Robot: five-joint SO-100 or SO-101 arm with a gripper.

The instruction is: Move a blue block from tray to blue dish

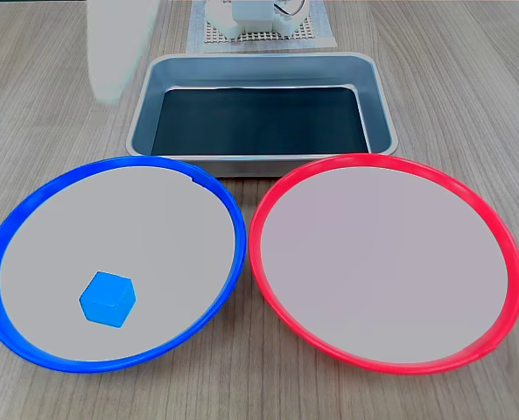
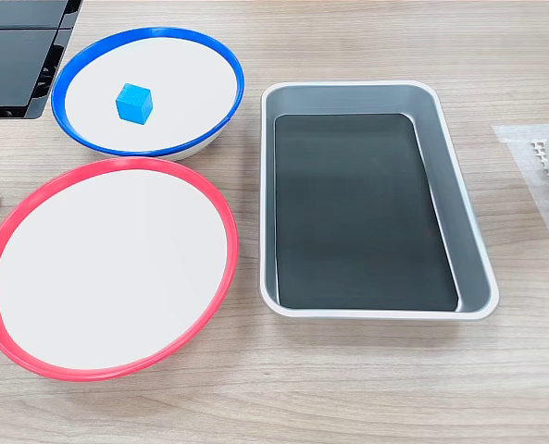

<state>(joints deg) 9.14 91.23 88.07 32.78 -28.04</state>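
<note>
The blue block (image 1: 107, 298) sits in the blue dish (image 1: 14, 226), left of centre in a fixed view. It's a cube, so no long axis, but it's turned with a corner toward that camera. The red plate (image 1: 495, 227) is next over, with the tray (image 1: 150, 87) behind both. Can't tell the gripper's state.

White arm base (image 1: 255, 16) cut off above

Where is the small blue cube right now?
The small bright blue cube lies inside the round blue-rimmed dish, lower left in a fixed view, apart from the silver-grey metal tray.
</note>
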